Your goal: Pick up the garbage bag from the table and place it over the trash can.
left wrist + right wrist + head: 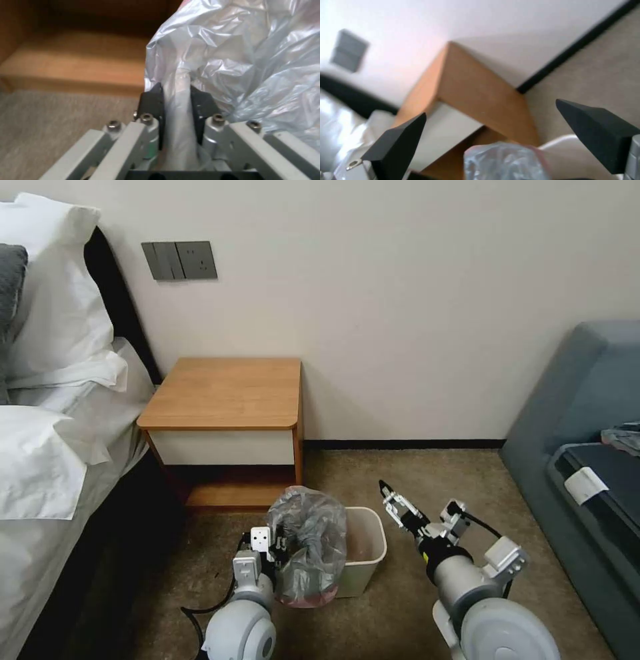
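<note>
The crinkly grey garbage bag [308, 543] hangs bunched against the left side of the beige trash can [365, 553] on the carpet, its pinkish edge low by the floor. My left gripper [277, 548] is shut on a fold of the garbage bag [233, 62]; in the left wrist view that fold is pinched between the black fingers [151, 102]. My right gripper [393, 503] hovers open just right of the can's rim. In the right wrist view the right gripper [490, 108] shows wide apart above the garbage bag [503, 162] and the trash can's rim [563, 142]. The wooden table [227, 393] stands behind.
A bed with white pillows [53, 400] borders the left. A grey sofa [587, 447] stands at the right. The wall with a grey switch plate [179, 261] rises behind the table [476, 92]. Open carpet [413, 473] lies between can and wall.
</note>
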You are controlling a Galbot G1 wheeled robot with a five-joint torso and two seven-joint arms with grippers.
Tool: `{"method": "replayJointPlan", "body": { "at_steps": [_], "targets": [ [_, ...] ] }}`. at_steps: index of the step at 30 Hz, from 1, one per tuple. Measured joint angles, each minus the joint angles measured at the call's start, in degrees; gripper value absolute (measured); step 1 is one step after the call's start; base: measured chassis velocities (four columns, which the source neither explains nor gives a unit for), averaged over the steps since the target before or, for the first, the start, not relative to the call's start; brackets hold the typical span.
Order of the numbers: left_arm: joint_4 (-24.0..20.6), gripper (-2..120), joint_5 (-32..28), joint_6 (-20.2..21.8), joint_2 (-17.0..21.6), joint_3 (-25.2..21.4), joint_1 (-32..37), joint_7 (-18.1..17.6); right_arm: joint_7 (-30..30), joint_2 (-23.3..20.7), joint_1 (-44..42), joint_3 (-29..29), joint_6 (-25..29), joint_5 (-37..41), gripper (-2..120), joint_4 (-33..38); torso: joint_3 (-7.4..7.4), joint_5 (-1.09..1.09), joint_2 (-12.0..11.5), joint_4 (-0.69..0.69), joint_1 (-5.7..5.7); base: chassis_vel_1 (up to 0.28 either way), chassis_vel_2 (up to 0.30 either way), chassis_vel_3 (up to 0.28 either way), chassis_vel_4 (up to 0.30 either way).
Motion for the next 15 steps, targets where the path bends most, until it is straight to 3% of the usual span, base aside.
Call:
{"method": "replayJointPlan", "body": {
  "at_steps": [6, 10, 15],
  "targets": [
    [-0.2, 8, 1.4, -9.4, -0.5, -1.8, 2.6, 1.8, -3.9, -3.7, 3.8, -5.0, -2.6, 0.2, 100, 0.2, 0.0, 0.02, 0.0, 0.01, 0.0, 0.0, 0.0, 0.0, 0.0],
    [-1.0, 8, 3.4, -12.6, -0.6, -2.9, 4.1, 2.8, -8.0, -5.5, 4.6, -6.6, -5.9, 1.5, 100, -0.6, 0.0, 0.02, 0.0, 0.01, 0.0, 0.0, 0.0, 0.0, 0.0],
    [-2.6, 8, 4.1, -13.5, -0.5, -3.6, 5.4, 3.4, -9.7, -6.4, 5.6, -6.9, -8.6, 3.1, 100, -2.0, 0.0, 0.02, 0.0, 0.01, 0.0, 0.0, 0.0, 0.0, 0.0]
  ]
}}
